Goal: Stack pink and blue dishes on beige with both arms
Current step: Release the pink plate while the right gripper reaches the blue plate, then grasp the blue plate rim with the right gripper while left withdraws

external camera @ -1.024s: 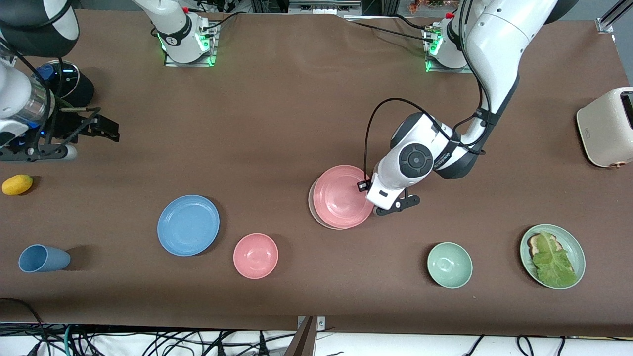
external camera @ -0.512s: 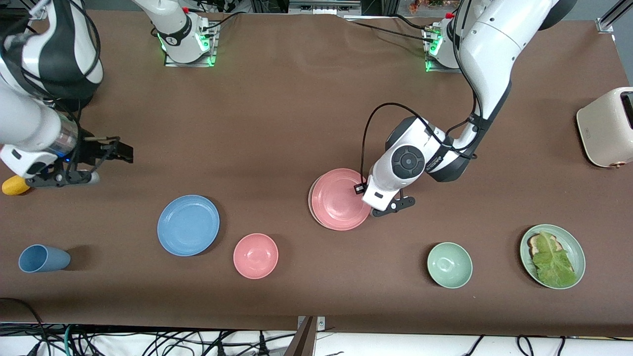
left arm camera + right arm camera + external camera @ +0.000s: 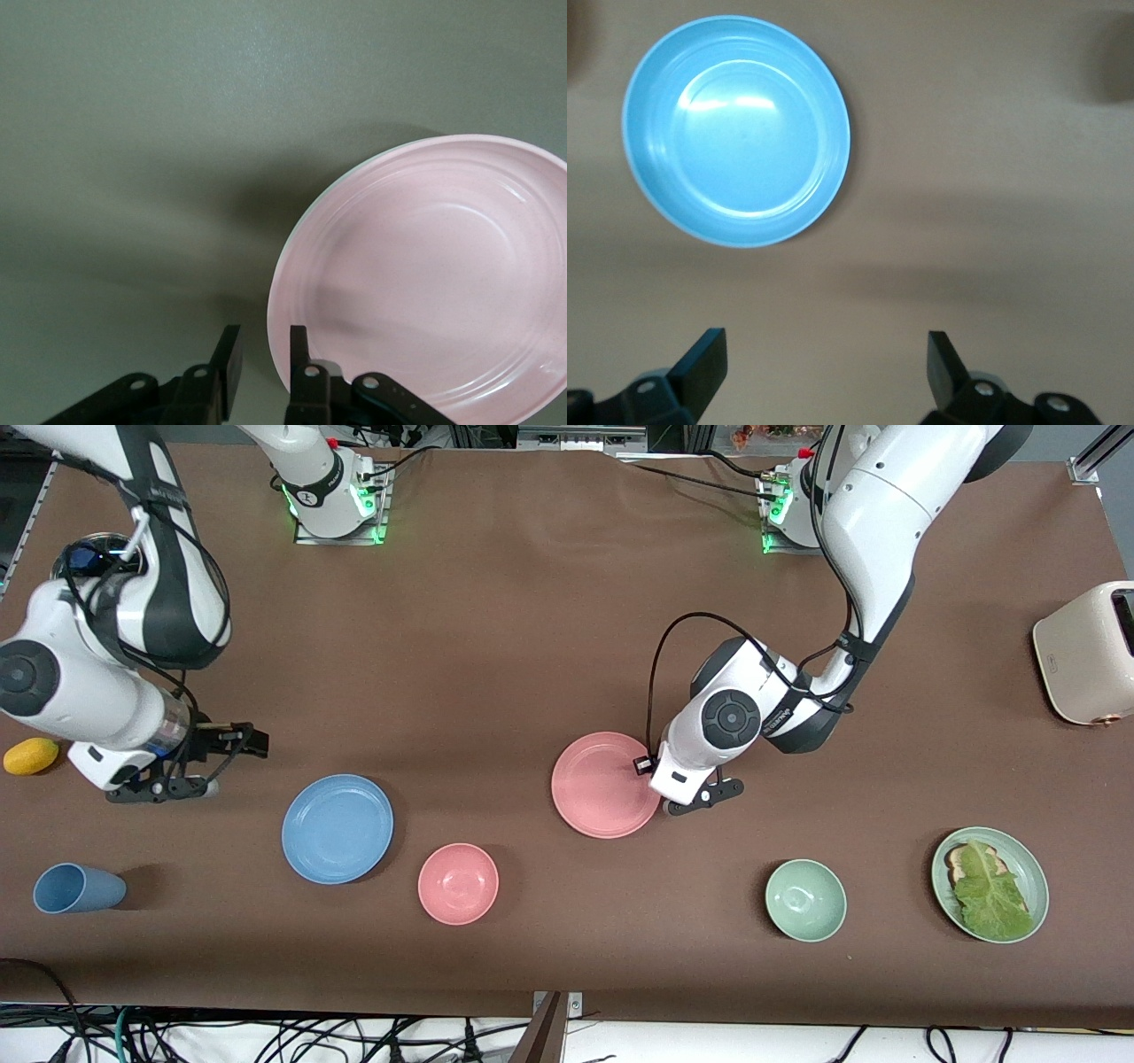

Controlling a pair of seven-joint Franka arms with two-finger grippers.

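the table (image 3: 532, 602) is covered in brown cloth; the pink plate (image 3: 605, 785) is seen resting on the beige plate, which is almost wholly hidden beneath it; the blue plate (image 3: 337, 828) lies apart toward the right arm's end; the left gripper (image 3: 262, 367) is slightly parted at the pink plate's rim, gripping nothing; the right gripper (image 3: 824, 363) is spread wide above the cloth beside the blue plate.
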